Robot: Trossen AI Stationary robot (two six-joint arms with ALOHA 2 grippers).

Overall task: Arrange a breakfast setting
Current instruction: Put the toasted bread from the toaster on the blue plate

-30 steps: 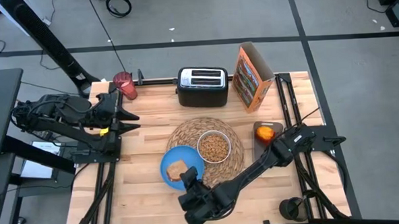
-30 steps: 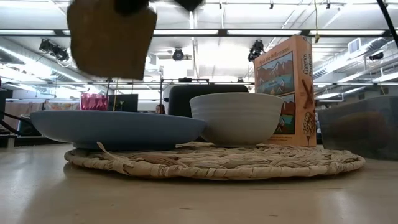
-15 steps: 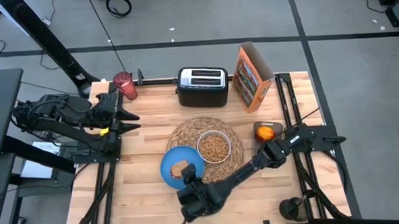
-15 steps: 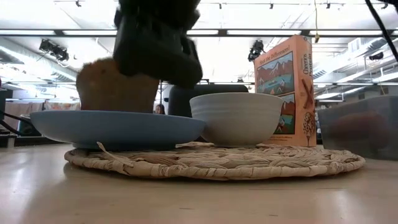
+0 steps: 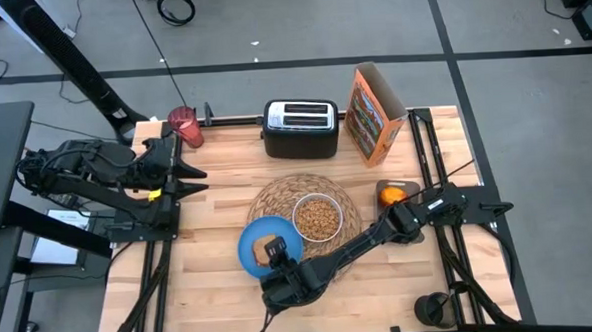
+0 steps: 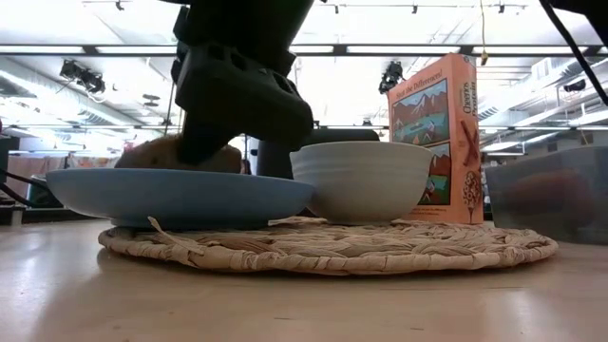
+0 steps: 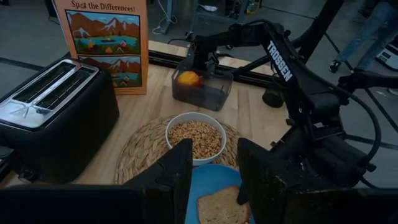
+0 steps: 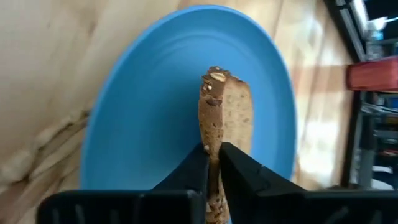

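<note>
The toast slice [image 8: 217, 118] rested on the small blue plate [image 8: 143, 106], edge-on between the fingers of the right end effector [image 8: 213, 163], which pinched its near edge, nearly closed. Its long axis ran straight ahead of the fingers. The left end effector [image 5: 192, 181], partly open and empty, waited well apart at the counter's [image 5: 221, 289] left.

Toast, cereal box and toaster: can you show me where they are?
toast [image 7: 219, 206], left wrist view, middle of its flat face
cereal box [image 6: 432, 133], low view, printed front
toaster [image 5: 300, 128], high view, top by its slots
</note>
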